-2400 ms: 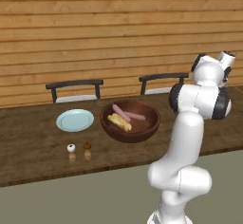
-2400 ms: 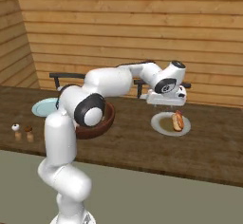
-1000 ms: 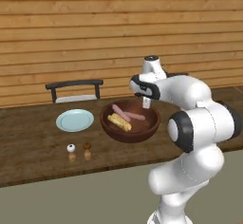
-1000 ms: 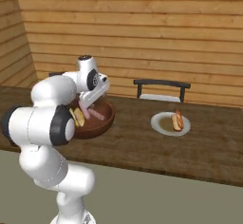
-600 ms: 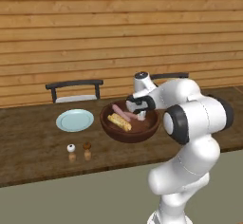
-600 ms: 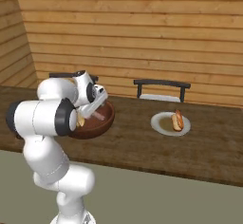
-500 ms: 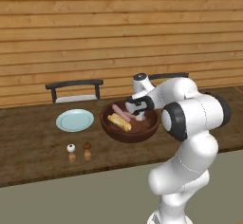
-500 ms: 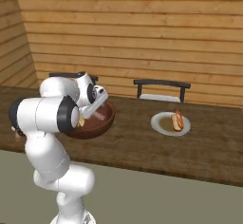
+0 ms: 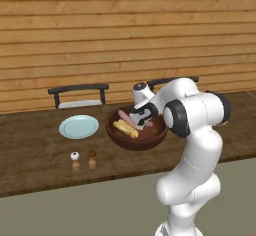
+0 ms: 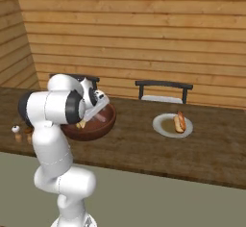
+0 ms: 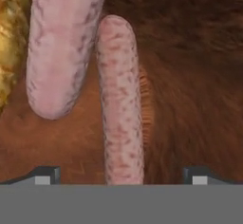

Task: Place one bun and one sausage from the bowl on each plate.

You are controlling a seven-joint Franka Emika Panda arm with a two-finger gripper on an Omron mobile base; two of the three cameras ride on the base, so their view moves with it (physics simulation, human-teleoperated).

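Fingers (image 11: 121,174) wide apart, down in the dark reddish-brown wooden bowl (image 9: 150,139).
Straddling a smooth pinkish-red sausage (image 11: 121,104), not gripping it.

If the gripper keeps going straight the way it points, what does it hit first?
Most likely the sausage lying between the open gripper's fingertips in the hand view, inside the bowl. A second sausage lies just beside it, off the centre line.

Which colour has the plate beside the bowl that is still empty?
Pale blue-grey plate, clearest in the left base view.
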